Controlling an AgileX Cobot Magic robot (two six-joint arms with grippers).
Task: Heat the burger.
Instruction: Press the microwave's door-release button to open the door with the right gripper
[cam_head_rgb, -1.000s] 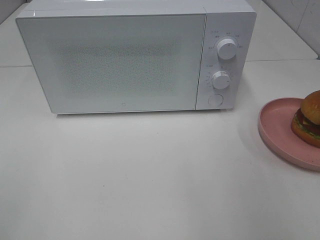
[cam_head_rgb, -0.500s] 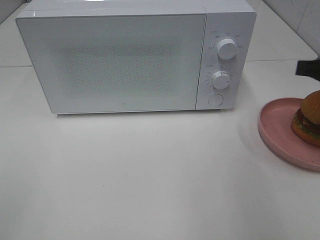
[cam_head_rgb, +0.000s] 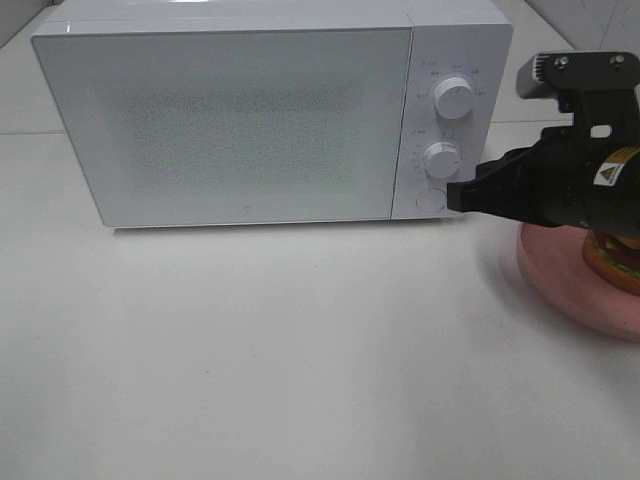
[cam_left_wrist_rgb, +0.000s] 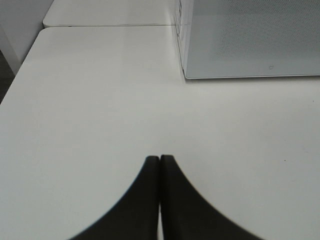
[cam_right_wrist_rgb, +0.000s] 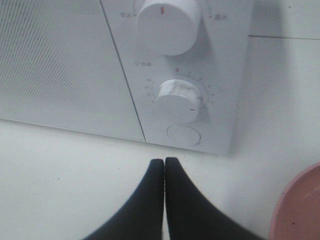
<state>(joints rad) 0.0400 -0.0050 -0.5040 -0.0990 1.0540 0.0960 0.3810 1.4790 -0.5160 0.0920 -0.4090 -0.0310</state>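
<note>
Frankly, on the microwave (cam_head_rgb: 230, 120), print around the upper knob (cam_head_rgb: 455, 98) is unreadable.

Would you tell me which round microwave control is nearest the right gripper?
The flat round button, lowest of the three, beneath the lower knob and upper knob.

I count: microwave (cam_head_rgb: 230, 120) 1 | knobs on it 2, upper knob (cam_head_rgb: 454, 98) and lower knob (cam_head_rgb: 441, 159) | round button (cam_head_rgb: 430, 199) 1 | pink plate (cam_head_rgb: 558, 285) 1 | burger (cam_head_rgb: 612, 265) 1 | my own grippers 2, left gripper (cam_left_wrist_rgb: 159, 159) and right gripper (cam_right_wrist_rgb: 164, 161)
</note>
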